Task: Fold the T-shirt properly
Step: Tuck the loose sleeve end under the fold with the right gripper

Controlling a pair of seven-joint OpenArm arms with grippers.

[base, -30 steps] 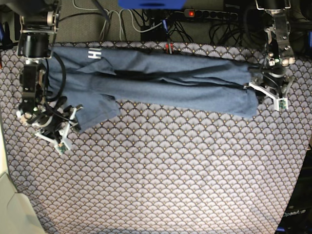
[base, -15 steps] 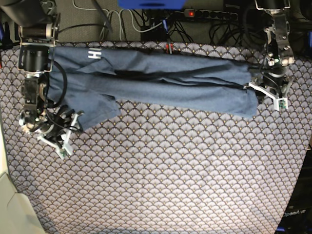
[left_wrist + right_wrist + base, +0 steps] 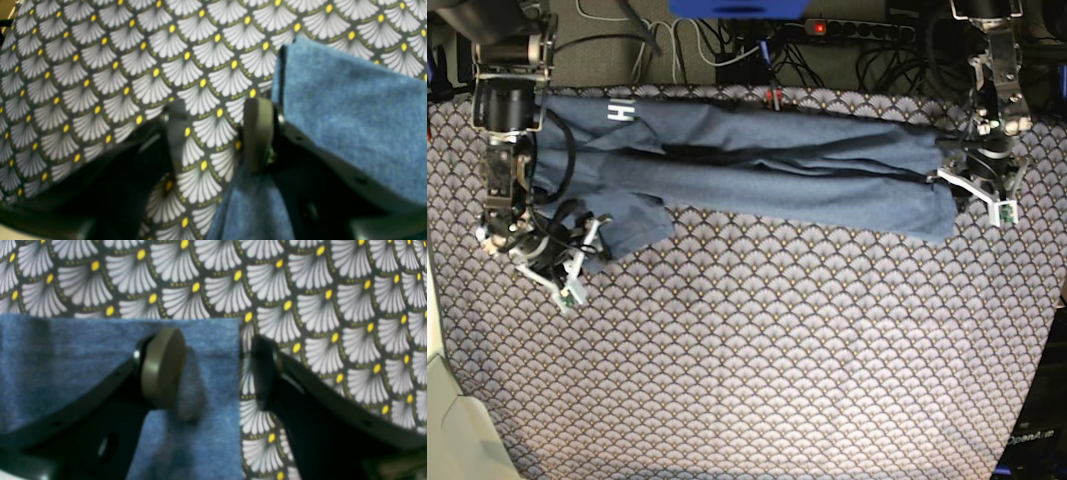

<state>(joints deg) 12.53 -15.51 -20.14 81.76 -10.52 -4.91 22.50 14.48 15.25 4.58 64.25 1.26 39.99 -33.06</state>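
Surface: fan-patterned cloth [image 3: 767, 340] covered the table; cables beyond its far edge.
T-shirt [image 3: 757, 165]: lay along that far edge.
Right gripper [image 3: 213, 370]: jaws apart, straddling its sleeve edge.
Left gripper [image 3: 213, 133]: jaws apart beside its hem end.

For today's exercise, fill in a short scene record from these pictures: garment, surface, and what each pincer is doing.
garment: T-shirt, slate-blue, folded into a long band, white letter near one end
surface: patterned cloth with fan motifs
left pincer: open, one finger against the shirt's edge
right pincer: open, straddling a shirt corner, one pad over fabric
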